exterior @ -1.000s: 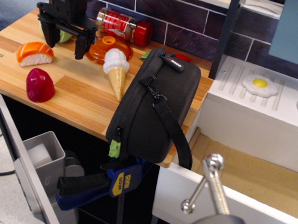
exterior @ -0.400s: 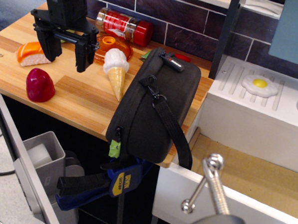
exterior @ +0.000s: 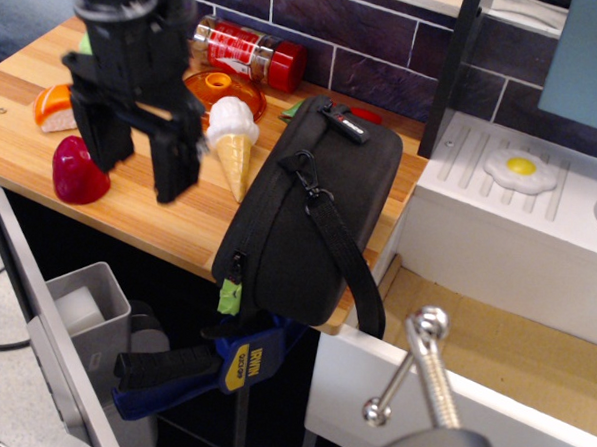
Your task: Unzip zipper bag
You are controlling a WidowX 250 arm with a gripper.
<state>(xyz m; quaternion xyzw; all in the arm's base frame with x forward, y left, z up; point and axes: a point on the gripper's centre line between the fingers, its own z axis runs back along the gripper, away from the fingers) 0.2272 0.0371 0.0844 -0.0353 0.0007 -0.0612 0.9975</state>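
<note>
The zipper bag (exterior: 314, 219) is a large black rounded case lying at the front right corner of the wooden counter (exterior: 159, 211), partly overhanging its edge. Its black strap (exterior: 347, 256) hangs from a metal clip (exterior: 303, 174). The lime-green zipper pull tab (exterior: 230, 296) hangs at the bag's lower left corner. A red-and-black label (exterior: 344, 123) sits on its far end. My black gripper (exterior: 139, 170) is open and empty, raised above the counter to the left of the bag, its fingers (exterior: 174, 167) pointing down.
Toy foods lie on the counter: a sushi piece (exterior: 56, 108), a dark red fruit (exterior: 76, 172), an ice cream cone (exterior: 231, 140), an orange lid (exterior: 220, 89) and a red bottle (exterior: 252, 51). A blue clamp (exterior: 211, 359) grips the counter edge. A fried egg (exterior: 522, 170) lies on the white sink unit.
My gripper has moved from the back left of the counter toward the front and nearer the camera, closer to the bag. It stays open. The bag has not moved.
</note>
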